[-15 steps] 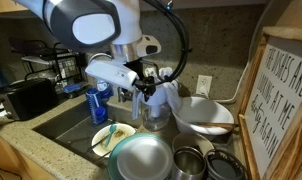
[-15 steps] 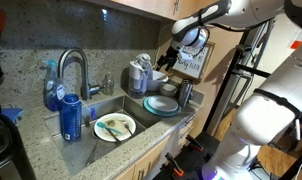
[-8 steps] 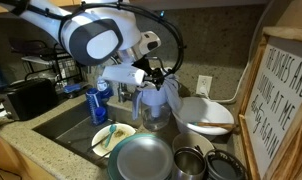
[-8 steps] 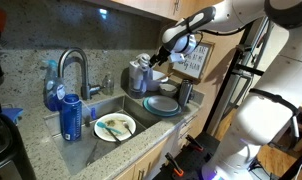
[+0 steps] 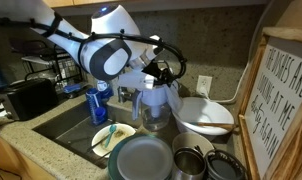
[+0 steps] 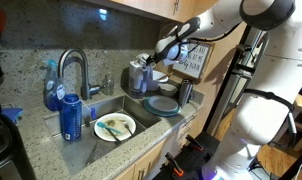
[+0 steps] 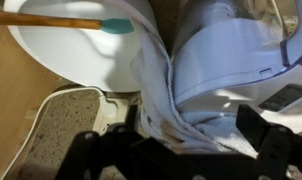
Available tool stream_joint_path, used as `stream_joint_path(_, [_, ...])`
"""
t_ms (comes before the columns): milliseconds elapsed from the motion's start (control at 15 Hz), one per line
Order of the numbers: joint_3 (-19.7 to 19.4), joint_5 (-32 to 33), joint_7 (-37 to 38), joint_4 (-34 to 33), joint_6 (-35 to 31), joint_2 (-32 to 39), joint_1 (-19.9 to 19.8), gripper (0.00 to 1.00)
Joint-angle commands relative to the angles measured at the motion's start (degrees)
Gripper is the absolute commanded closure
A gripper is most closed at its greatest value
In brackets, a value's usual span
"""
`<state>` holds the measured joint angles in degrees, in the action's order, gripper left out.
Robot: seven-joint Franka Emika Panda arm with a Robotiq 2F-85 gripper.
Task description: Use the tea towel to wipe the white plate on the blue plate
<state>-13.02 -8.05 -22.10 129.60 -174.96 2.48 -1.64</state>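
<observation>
The pale blue-white tea towel point(image 5: 157, 98) hangs over a tall container behind the plates; it also shows in an exterior view point(image 6: 141, 73) and in the wrist view point(image 7: 163, 95). My gripper point(image 5: 157, 74) is right at the towel's top, jaws open with the folds between them point(image 7: 181, 150). The white plate point(image 5: 104, 140) lies in the sink with a teal utensil point(image 7: 116, 26) on it, and shows in the other views too point(image 6: 115, 127) point(image 7: 76, 55). A grey-blue plate point(image 5: 141, 158) sits beside it on the counter point(image 6: 161, 104).
A white bowl point(image 5: 203, 115) and metal cups point(image 5: 188, 162) stand by the plates. A blue bottle point(image 5: 98, 100) and faucet point(image 6: 73, 68) are at the sink. A blue water bottle stands in the sink. A framed sign point(image 5: 286, 95) leans nearby.
The arm has swung over and the gripper has come in to the top of the tea towel. Plates and towel have not moved.
</observation>
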Motion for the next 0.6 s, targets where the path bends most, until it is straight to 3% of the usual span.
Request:
stream_joint_path(0, [0.9,-1.4,-0.6,-5.9,-1.8,4.4,0.2,0.0])
stream_joint_path(400, [4.2,-5.2,-1.7,-11.7,-0.3,7.6,-1.0,0.01])
stream_joint_path(467, [3.1,-4.3,0.3,-12.0,0.5,8.2,-0.6,0.25])
stream_joint_path(533, [2.8,-4.5,1.1,-11.9,1.5,8.3,-0.6,0.26])
